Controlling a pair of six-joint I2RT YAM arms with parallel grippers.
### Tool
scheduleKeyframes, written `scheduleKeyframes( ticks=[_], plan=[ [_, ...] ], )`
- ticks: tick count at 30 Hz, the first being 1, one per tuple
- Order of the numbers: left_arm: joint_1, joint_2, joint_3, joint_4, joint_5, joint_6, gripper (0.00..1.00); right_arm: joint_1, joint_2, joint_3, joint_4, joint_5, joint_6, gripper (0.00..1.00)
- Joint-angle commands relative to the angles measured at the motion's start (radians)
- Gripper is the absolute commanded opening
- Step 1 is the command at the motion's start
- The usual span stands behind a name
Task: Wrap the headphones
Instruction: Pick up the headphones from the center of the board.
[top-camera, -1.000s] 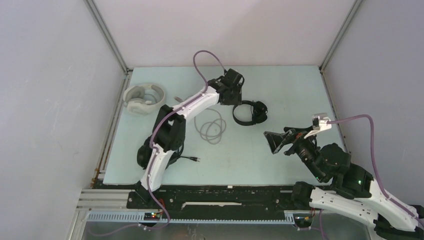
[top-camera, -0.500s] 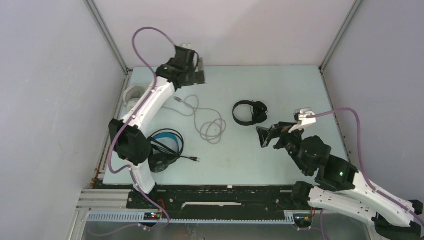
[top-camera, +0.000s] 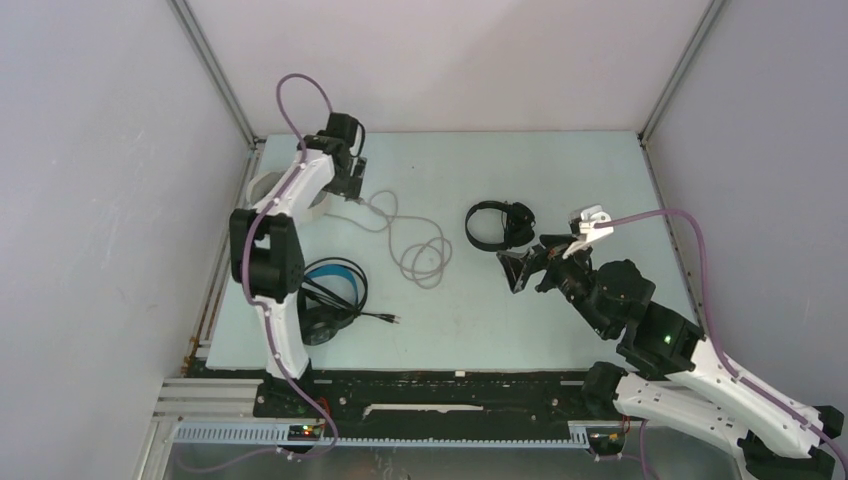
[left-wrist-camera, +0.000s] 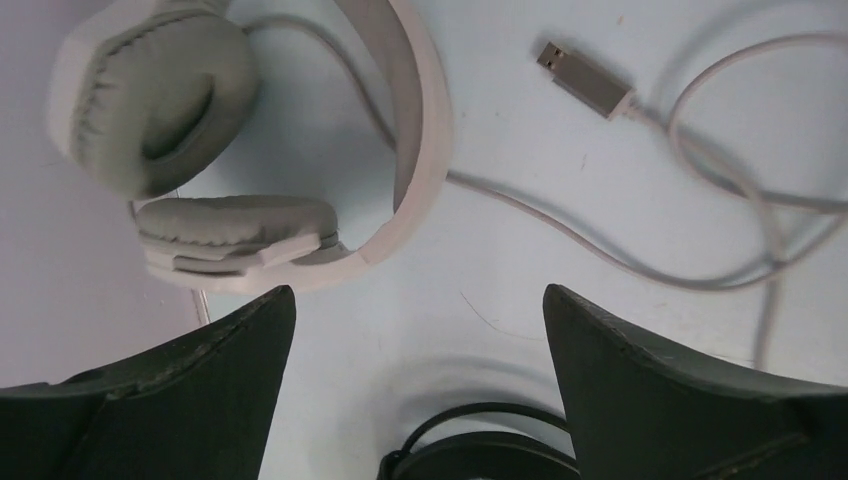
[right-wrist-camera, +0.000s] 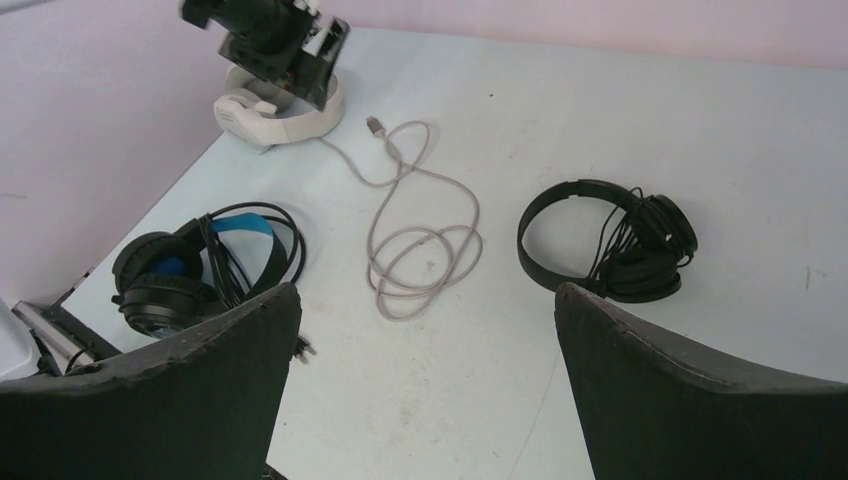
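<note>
Left hand (left-wrist-camera: 417, 298) has swung over the white headphones (left-wrist-camera: 150, 100), fingers apart; right hand (right-wrist-camera: 425, 290) likewise apart.

Pale blue table (top-camera: 560, 170), white walls (top-camera: 100, 220); metal corner posts (top-camera: 215, 72)

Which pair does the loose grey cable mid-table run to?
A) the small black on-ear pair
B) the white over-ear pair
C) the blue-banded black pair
B: the left wrist view shows the grey cable leading from its USB plug in to the white over-ear pair.
</note>
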Motion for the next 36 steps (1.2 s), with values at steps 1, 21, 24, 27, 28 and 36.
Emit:
scheduleKeyframes(
  ticks=[1, 21, 24, 27, 28, 36],
  plan=[
    [0.025, 0.083, 0.069, -0.010, -0.066, 0.128, 0.93, -0.013, -0.014, 0.007, 0.037, -0.057, -0.026, 1.00],
    [0.108, 0.206, 0.075, 0.072, 0.175, 0.177, 0.54, -0.043, 0.041, 0.007, 0.090, -0.074, -0.028, 0.99],
    [0.108, 0.191, 0.087, 0.074, 0.234, 0.166, 0.41, -0.044, 0.048, 0.007, 0.085, -0.081, -0.010, 0.99],
    [0.108, 0.180, 0.099, 0.078, 0.291, 0.150, 0.20, -0.043, 0.051, 0.007, 0.087, -0.092, 0.009, 0.98],
    [0.108, 0.178, 0.109, 0.074, 0.301, 0.140, 0.13, -0.043, 0.052, 0.007, 0.088, -0.094, 0.013, 0.98],
    [0.108, 0.068, 0.151, 0.123, 0.329, 0.020, 0.00, -0.043, 0.103, 0.007, 0.119, -0.100, 0.055, 0.97]
  ],
)
